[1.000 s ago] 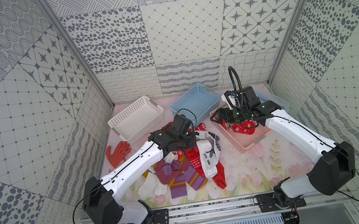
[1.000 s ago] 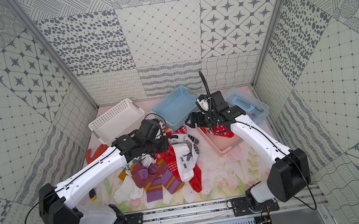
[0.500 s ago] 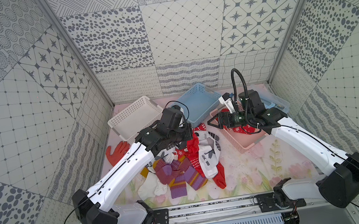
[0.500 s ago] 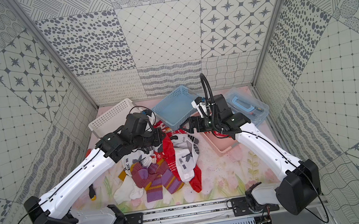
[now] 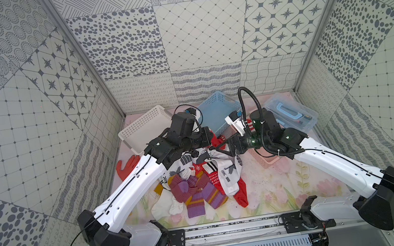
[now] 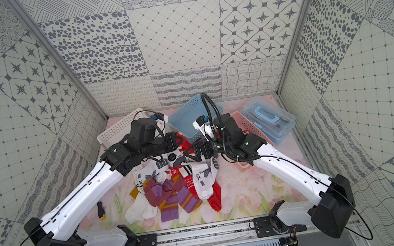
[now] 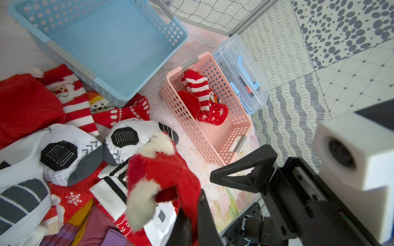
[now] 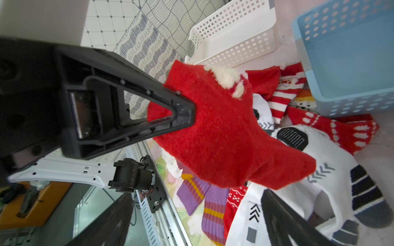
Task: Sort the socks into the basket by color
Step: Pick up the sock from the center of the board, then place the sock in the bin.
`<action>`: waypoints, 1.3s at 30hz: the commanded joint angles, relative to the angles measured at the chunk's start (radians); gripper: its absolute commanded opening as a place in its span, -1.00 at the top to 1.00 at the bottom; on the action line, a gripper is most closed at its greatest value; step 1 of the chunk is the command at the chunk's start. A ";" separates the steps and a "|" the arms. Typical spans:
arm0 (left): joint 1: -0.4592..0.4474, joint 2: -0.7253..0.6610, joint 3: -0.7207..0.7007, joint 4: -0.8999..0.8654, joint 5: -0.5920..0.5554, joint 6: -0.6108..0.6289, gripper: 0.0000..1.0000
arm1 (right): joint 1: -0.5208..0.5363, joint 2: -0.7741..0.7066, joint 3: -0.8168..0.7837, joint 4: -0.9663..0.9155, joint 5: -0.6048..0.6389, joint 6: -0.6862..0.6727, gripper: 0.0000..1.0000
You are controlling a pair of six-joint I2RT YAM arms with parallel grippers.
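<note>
The left hand (image 7: 191,213) is clenched on a fuzzy red sock (image 8: 223,132) with white fluff and holds it up above the sock pile (image 5: 199,181) on the counter (image 5: 279,182). The right hand (image 6: 189,155) faces it just beside the sock, with its jaws spread wide and holding nothing. Two red socks (image 7: 202,95) lie in the pink basket (image 7: 191,127). The blue basket (image 7: 70,61) and the white basket (image 8: 234,49) stand near the pile. The white socks carry black chevrons and barred hexagon patches, and any lettering is too small to read. An orange glove (image 5: 127,163) lies apart from the pile.
</note>
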 commanded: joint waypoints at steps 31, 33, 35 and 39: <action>0.010 -0.057 -0.050 0.019 -0.002 -0.025 -0.26 | -0.109 -0.046 0.033 -0.064 0.270 0.017 1.00; 0.014 -0.056 -0.056 0.002 -0.011 -0.019 -0.29 | -0.155 -0.054 0.048 -0.106 0.257 0.018 1.00; 0.016 -0.057 -0.061 -0.014 -0.024 -0.013 -0.33 | -0.199 -0.056 0.062 -0.144 0.248 0.021 1.00; 0.016 -0.047 -0.065 -0.059 -0.034 0.007 -0.34 | -0.317 -0.039 0.071 -0.207 0.227 0.041 1.00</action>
